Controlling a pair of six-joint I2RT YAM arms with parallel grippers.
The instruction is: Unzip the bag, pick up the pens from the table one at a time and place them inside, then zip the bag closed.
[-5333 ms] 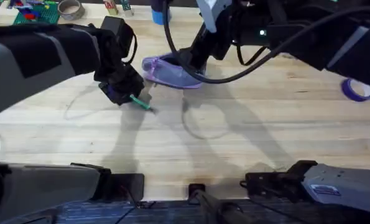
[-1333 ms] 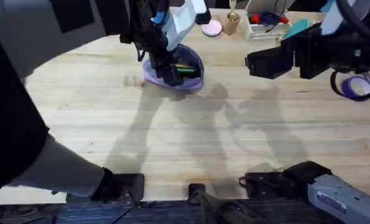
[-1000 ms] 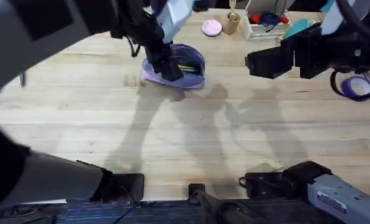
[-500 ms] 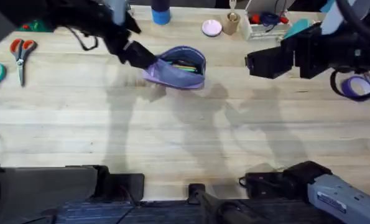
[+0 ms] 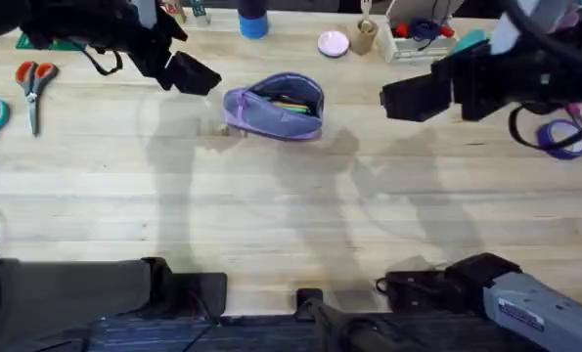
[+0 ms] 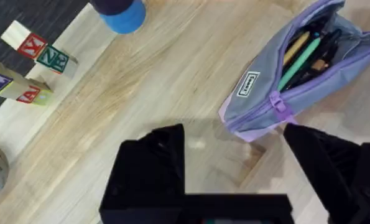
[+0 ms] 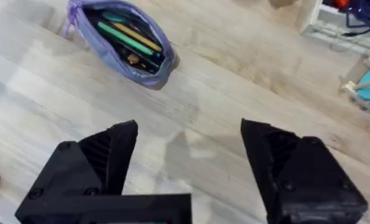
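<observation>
The table (image 5: 300, 225) carries everything: a broad plank top, bare in the middle, with clutter pushed to its far edge and left side, presumably to keep the working area free. The 2 arms come next. The left gripper (image 5: 195, 76) hangs over the far left part of the table, just beside the bag's left end, and the left wrist view shows its black fingers (image 6: 153, 171) spread wide with nothing between them. The right gripper (image 5: 408, 98) is held up over the far right, well apart from the bag; its fingers (image 7: 107, 152) are also wide apart and empty in the right wrist view, a stand-off posture rather than a working one. The bag (image 5: 274, 105) sits on the far middle of the table with its zipper gaping, so its contents show from above. Inside lie the pens (image 7: 124, 37), a bright green 1 clearest among several slim sticks. No pen is visible loose on the wood, so judging by this the loading looks done and zipping remains. The purple zipper pull (image 6: 278, 106) hangs at the bag's near end, facing the left gripper.
</observation>
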